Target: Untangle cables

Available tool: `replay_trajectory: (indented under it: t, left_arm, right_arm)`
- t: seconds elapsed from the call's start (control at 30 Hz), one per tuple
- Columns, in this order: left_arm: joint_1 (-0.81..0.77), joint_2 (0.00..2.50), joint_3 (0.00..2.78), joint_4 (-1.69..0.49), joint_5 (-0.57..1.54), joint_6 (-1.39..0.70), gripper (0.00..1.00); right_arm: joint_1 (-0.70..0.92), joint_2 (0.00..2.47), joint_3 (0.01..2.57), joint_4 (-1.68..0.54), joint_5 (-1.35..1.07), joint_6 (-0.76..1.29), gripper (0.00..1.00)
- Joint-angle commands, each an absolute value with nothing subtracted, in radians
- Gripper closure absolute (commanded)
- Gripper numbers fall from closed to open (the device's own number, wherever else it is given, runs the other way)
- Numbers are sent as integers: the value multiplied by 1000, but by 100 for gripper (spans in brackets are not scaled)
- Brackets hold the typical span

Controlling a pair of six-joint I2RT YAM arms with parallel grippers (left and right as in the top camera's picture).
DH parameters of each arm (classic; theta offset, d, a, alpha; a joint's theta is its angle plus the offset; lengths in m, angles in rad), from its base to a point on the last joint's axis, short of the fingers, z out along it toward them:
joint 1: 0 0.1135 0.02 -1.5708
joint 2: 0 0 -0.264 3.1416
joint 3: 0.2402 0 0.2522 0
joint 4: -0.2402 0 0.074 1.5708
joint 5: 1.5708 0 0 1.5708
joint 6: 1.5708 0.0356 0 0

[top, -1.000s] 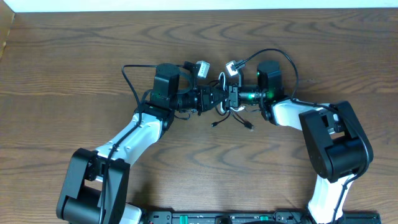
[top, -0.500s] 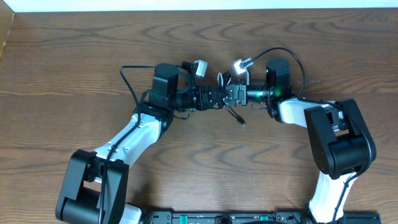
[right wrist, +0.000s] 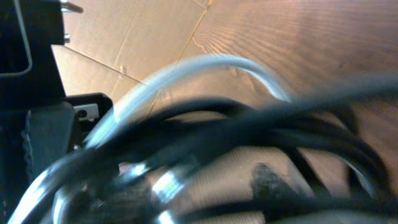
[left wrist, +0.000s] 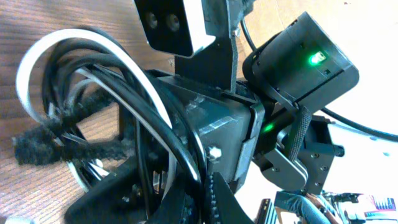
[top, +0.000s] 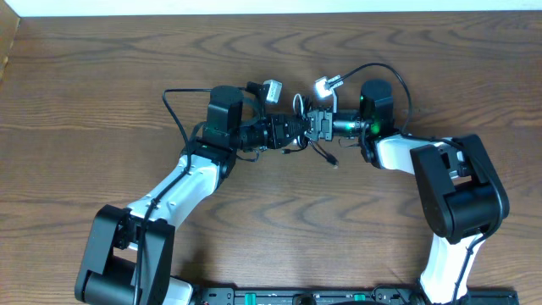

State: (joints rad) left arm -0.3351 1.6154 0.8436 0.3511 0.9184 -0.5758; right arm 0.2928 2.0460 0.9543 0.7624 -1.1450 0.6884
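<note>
Brown wood-grain bench (top: pixel 102 85); right arm's white-faced wrist camera (left wrist: pixel 171 25) crowding in behind the bundle. Cables (top: pixel 326 152) held over the bench's middle, toward the far edge: glossy white cable (left wrist: pixel 37 62) looped around thin black cable (left wrist: pixel 158 134), fuzzy black tie (left wrist: pixel 56 140) beside them. Left gripper (top: pixel 296 132) clamped tight on the cables; right gripper (top: pixel 311 127) lost among blurred loops, at least partly open, how far impossible to tell.

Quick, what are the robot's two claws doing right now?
Left gripper: shut on the cables.
Right gripper: at least partly open, how far cannot be told; its own view is a blur of cables.
</note>
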Motion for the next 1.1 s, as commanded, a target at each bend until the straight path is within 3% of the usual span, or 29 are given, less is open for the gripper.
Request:
replay_trajectory:
  t: [0.0, 0.03, 0.07, 0.5, 0.83, 1.07]
  left_arm:
    - [-345, 1607, 855, 353, 930, -569, 93]
    - [-345, 1607, 855, 352, 930, -560, 92]
    - [-345, 1607, 855, 352, 930, -557, 93]
    - [-336, 1607, 855, 285, 850, -455, 93]
    - [-213, 1607, 855, 164, 799, -363, 93]
    - [-207, 1607, 855, 83, 799, -200, 92]
  right_arm:
    - [313, 2045, 959, 767, -1144, 729, 88]
    - [311, 2045, 959, 767, -1144, 728, 98]
    - [307, 2045, 959, 767, -1144, 728, 99]
    - [280, 2044, 959, 767, -1230, 730, 99]
    - [274, 2044, 959, 766, -1287, 804, 99]
    - [264, 2044, 959, 772, -1327, 854, 99]
